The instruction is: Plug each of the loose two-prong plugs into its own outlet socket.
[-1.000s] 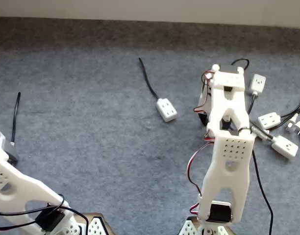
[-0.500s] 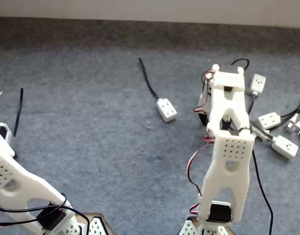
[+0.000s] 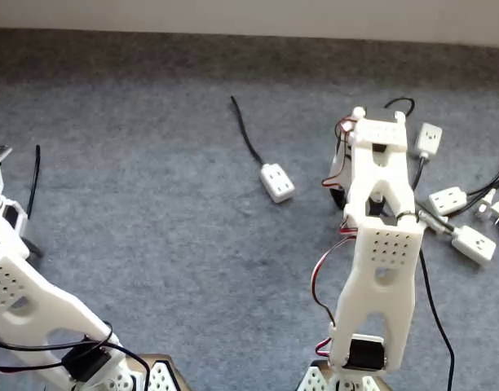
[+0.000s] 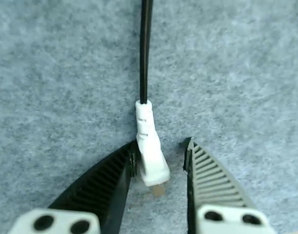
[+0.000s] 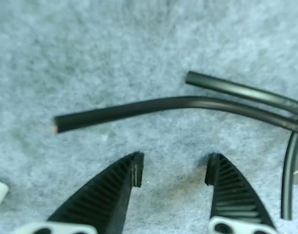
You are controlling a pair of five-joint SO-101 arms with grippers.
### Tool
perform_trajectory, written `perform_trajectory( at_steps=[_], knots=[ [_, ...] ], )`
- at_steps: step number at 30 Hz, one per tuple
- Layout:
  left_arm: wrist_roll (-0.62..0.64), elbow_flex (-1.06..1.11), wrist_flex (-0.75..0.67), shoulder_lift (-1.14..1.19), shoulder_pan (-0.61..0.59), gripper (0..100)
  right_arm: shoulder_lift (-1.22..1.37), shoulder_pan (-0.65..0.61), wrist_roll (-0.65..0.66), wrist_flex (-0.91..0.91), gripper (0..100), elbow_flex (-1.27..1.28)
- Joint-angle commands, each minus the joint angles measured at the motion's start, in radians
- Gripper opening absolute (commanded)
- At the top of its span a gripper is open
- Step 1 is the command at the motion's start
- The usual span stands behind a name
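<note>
Grey carpeted surface (image 3: 168,244): left pincer (image 4: 161,149) gapes around white two-prong plug (image 4: 150,146), unlifted; right pincer (image 5: 174,168) apart, empty; white socket block (image 3: 276,182) unfilled.

The left arm (image 3: 25,293) bends out to the left side with the left gripper (image 4: 161,148) pointing down, its fingers spread apart, and the right arm (image 3: 381,244) is stretched straight forward, the right gripper (image 5: 173,168) spread apart too.

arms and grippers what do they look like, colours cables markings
Both arms are white plastic shells with grids of small holes; the right arm carries red and black wires, the left arm black cables. The left gripper and right gripper have black ribbed fingers on white mounts.
</note>
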Motion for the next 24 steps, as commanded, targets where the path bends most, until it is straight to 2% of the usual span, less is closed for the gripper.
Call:
perform_trajectory(
  at_steps=[1, 24],
  knots=[
    [0.008, -0.008, 0.006, -0.019, 0.042, 18, 0.015, -0.042, 0.023, -0.015, 22.1, 0.004],
    [0.035, -0.07, -0.023, -0.012, -0.016, 18, 0.015, -0.042, 0.023, -0.015, 22.1, 0.004]
  ],
)
